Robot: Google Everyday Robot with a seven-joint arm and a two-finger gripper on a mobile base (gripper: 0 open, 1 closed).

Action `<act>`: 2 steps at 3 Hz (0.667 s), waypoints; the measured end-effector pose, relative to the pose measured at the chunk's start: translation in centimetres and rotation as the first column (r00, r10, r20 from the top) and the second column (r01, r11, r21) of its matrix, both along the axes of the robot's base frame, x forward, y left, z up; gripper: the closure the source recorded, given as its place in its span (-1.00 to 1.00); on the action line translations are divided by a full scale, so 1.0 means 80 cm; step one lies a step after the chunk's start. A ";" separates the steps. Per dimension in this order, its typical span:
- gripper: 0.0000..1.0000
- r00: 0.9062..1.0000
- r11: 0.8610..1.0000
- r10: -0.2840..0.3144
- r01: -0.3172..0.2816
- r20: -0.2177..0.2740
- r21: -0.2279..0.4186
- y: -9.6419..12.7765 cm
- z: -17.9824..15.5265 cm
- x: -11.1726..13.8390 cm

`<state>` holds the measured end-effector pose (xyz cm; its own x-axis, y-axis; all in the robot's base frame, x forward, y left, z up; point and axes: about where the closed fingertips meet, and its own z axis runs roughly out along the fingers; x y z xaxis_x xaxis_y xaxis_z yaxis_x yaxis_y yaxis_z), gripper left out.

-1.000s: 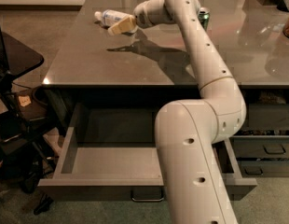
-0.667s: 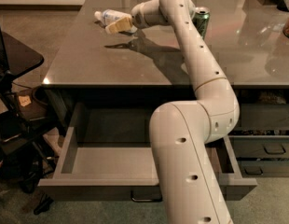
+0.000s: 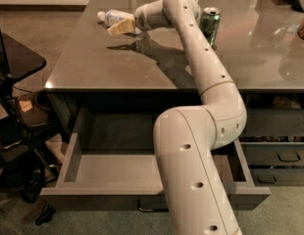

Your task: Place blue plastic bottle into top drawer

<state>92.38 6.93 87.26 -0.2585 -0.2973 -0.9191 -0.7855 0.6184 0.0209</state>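
The blue plastic bottle (image 3: 113, 16) lies on its side at the far left of the grey desk top (image 3: 93, 62), white cap pointing left. My gripper (image 3: 120, 27) is at the bottle's near side, just above the desk top, and partly covers it. The top drawer (image 3: 93, 198) is pulled wide open below the desk's front edge, and the part of its inside that I can see holds nothing. Its small metal loop handle (image 3: 148, 208) shows at the front. My arm (image 3: 201, 146) rises in front of the drawer and hides its middle right part.
A green soda can (image 3: 210, 23) stands upright on the desk top to the right of my wrist. Narrower grey drawers with dark handles (image 3: 284, 156) are at the lower right. A black chair and stand (image 3: 14, 106) crowd the floor at the left.
My gripper has moved a little to the left and closer to the bottle, uncovering the green can. The bottle has shifted slightly left; the drawer has not moved.
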 end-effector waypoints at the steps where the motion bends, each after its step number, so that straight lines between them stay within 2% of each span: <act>1: -0.63 1.000 1.000 0.000 0.000 0.000 0.000 0.000 0.000 0.000; 2: -0.18 1.000 1.000 0.000 0.000 0.000 0.000 0.000 0.000 0.000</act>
